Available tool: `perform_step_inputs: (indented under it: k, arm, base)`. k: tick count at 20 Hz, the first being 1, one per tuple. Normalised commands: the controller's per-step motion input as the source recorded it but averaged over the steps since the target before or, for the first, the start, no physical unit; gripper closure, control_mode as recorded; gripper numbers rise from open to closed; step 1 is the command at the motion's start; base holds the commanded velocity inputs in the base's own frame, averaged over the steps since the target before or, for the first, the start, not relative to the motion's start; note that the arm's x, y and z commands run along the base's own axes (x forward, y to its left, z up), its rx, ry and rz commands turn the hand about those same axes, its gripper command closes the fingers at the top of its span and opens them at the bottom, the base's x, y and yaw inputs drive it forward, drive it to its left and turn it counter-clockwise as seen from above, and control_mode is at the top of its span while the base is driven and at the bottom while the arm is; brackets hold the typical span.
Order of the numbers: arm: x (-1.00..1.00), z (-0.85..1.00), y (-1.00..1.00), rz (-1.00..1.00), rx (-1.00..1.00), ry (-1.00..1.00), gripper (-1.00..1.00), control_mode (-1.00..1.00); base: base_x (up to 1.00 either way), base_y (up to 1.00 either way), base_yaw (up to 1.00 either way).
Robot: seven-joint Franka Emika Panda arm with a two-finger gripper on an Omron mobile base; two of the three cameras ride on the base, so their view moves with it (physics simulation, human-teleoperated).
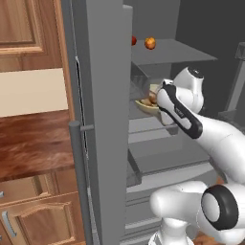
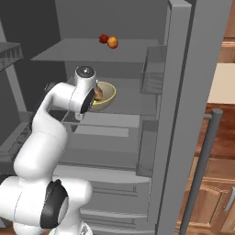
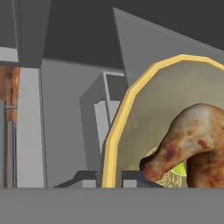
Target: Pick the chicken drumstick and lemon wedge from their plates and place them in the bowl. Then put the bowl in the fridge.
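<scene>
fingers (image 3: 111, 181): two dark tips at the bottom of the hand view, one on each side of the bowl's thick rim, pinching it
bowl (image 2: 106, 97): olive-tan with a paler inside and yellow rim; held at its near edge, inside the open fridge, over the middle shelf; whether its base touches the shelf cannot be told
chicken drumstick (image 3: 192, 144): golden-brown, lying in the bowl, narrow bone end pointing toward the gripped rim
lemon wedge (image 3: 178, 170): small yellow-green piece in the bottom of the bowl, tucked under the drumstick and mostly hidden by it
arm (image 1: 191, 115): white with dark joints, reaching from the base forward into the fridge; in the left base view the wrist covers most of the bowl
middle shelf (image 2: 126, 103): flat grey, below the bowl, with bare surface to the right of it
upper shelf (image 2: 92, 49): grey, above the bowl, carrying two small round fruits near its back
red fruit (image 2: 104, 38): on the upper shelf, touching or just beside the orange one
orange fruit (image 2: 112, 42): on the upper shelf, to the right of the red one in the right base view
fridge (image 2: 179, 114): tall grey steel, doors open, grey interior
door handle (image 1: 79, 177): long vertical grey bar on the open door in the left base view
wooden cabinets (image 1: 33, 210): brown, beside the fridge, below a wood worktop (image 1: 33, 143)
</scene>
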Motion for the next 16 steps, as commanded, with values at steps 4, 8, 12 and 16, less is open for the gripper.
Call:
perform_step_inputs:
  k: [4,8,12,16]
  arm:
    - [0.69,-0.36,0.12,0.00,-0.07,0.11,1.00,-1.00]
    - [0.56,-0.36,0.10,0.00,-0.05,0.06,1.00,-1.00]
    - [0.52,-0.15,0.01,0.00,0.00,0.00,1.00,-1.00]
    - [0.43,-0.26,0.01,0.00,0.00,0.00,1.00,-1.00]
  base:
    - [0.00,0.00,0.00]
    - [0.00,0.00,0.00]
    - [0.00,0.00,0.00]
    - [0.00,0.00,0.00]
